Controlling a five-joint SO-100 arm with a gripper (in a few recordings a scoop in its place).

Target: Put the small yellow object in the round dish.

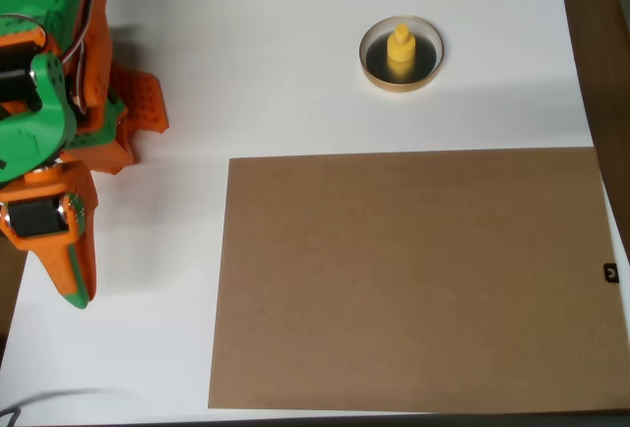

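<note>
Item: small yellow object (pixel 401 50) upright inside round dish (pixel 402 54), well apart from the jaws (pixel 71 274), which appear closed and empty at the white surface (pixel 276 63) edge beside brown board (pixel 413 279); placement looks done, keep arm clear.

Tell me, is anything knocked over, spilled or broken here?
Nothing stands out. The small yellow object stands upright inside the round dish. The brown board lies flat on the white table, and the gripper sits off at the left, away from both.
</note>
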